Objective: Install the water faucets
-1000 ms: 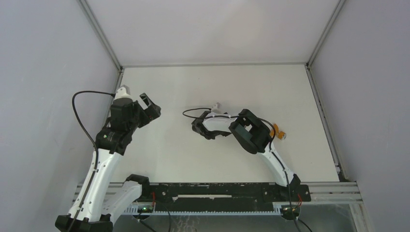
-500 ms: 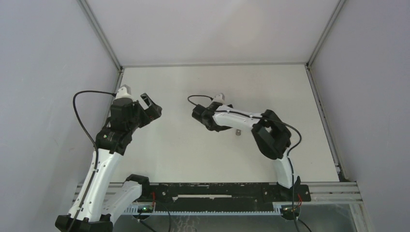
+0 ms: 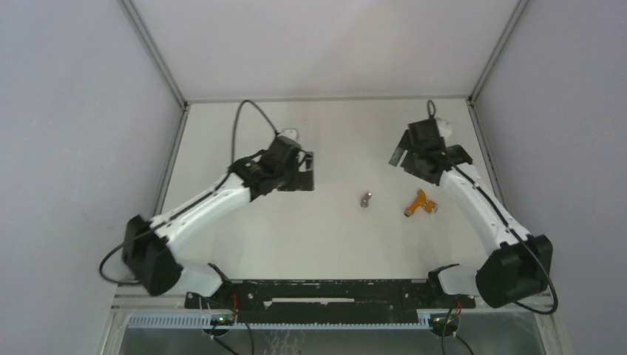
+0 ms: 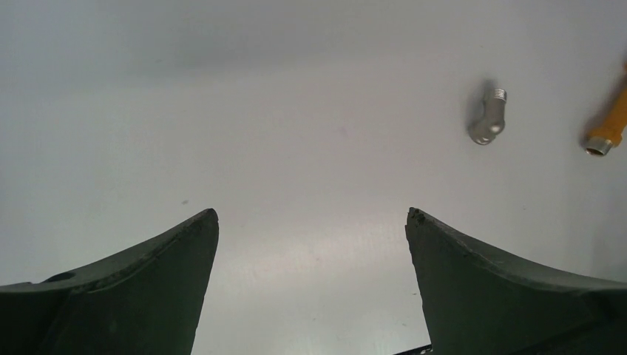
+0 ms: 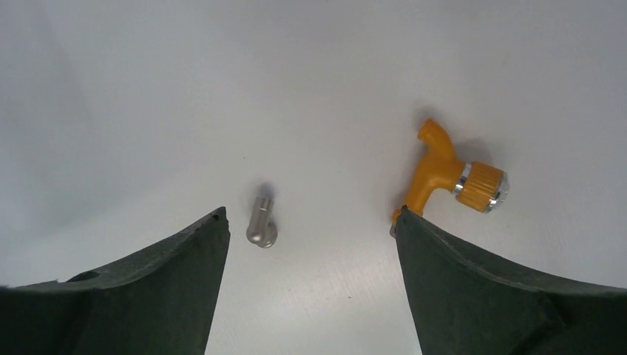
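Note:
The water faucets lie in two parts on the white table. The orange T-shaped tap body (image 3: pixel 419 205) (image 5: pixel 447 174) has a silvery round end. Left of it lies the small grey metal fitting (image 3: pixel 365 199) (image 4: pixel 488 122) (image 5: pixel 261 222), apart from the tap. My left gripper (image 3: pixel 304 171) (image 4: pixel 312 214) hovers open left of the fitting, nothing between its fingers. My right gripper (image 3: pixel 425 164) (image 5: pixel 310 214) stands open behind the two parts at the back right, holding nothing. In the right wrist view the tap's lower end is hidden behind one finger. The left wrist view catches the fitting and only the tap's end (image 4: pixel 610 126) at the right border.
Grey walls close the table (image 3: pixel 244 237) on the left, back and right, with metal rails along the edges. A black mounting bar (image 3: pixel 325 292) with both arm bases runs along the near edge. Cables loop above each wrist.
My left arm swung from the left wall to the middle of the table. My right arm pulled away to the back right and its jaws opened wide. The grey fitting now lies uncovered.

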`<action>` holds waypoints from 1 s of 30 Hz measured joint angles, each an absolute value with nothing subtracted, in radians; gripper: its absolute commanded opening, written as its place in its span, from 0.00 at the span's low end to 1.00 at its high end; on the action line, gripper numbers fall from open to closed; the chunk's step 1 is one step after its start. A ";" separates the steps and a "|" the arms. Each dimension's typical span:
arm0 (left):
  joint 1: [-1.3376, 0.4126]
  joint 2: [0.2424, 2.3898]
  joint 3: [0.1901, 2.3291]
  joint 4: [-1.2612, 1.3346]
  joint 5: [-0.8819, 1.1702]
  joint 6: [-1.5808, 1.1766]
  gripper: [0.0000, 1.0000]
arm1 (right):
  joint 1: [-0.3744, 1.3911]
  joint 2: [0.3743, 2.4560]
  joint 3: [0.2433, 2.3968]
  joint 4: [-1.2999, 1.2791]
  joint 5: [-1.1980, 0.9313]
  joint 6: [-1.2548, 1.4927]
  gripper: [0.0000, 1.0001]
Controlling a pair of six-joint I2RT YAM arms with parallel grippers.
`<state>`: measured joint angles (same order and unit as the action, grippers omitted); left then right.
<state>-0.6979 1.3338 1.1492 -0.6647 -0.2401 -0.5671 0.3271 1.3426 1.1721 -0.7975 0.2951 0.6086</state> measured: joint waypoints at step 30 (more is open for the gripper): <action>-0.956 2.286 1.965 -0.761 -0.037 -0.550 0.50 | 0.079 1.068 1.074 -0.803 0.155 0.603 0.91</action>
